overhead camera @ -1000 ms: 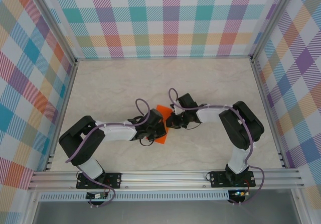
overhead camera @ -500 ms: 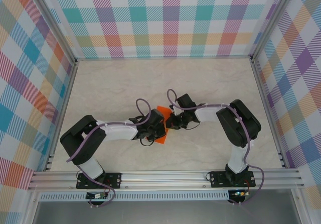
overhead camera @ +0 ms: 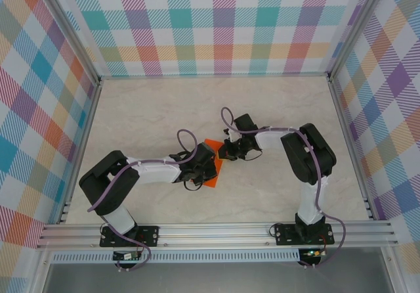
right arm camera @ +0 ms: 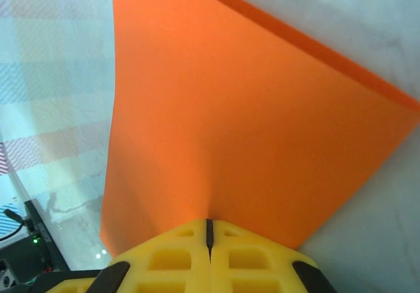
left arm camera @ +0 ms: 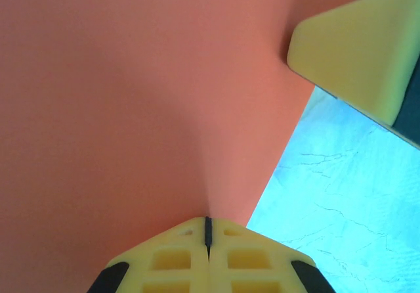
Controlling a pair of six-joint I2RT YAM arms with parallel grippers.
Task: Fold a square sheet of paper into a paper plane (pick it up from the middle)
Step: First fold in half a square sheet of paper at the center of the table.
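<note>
The square sheet of paper (overhead camera: pixel 210 180) is bright orange and sits at the middle of the table, mostly covered by the two wrists. My left gripper (overhead camera: pixel 208 165) is shut on one edge of it. In the left wrist view the sheet (left arm camera: pixel 131 96) rises from the closed yellow fingertips (left arm camera: pixel 208 228), and a yellow finger (left arm camera: pixel 364 50) of the other gripper touches its far edge. My right gripper (overhead camera: pixel 226 152) is shut over the opposite side without gripping it. In the right wrist view the paper (right arm camera: pixel 249 122) shows a doubled edge at the top right above the closed right gripper (right arm camera: pixel 209 228).
The pale marbled table (overhead camera: pixel 164 109) spreads wide behind and to both sides of the arms. Plaid walls (overhead camera: pixel 216 23) enclose the back and sides. An aluminium rail (overhead camera: pixel 216 232) runs along the near edge, where both arm bases are bolted.
The right arm has drawn its elbow slightly left and back, and its gripper has shifted a little up-table while the paper has stayed in place. The left arm has barely moved. Both grippers stay shut.
</note>
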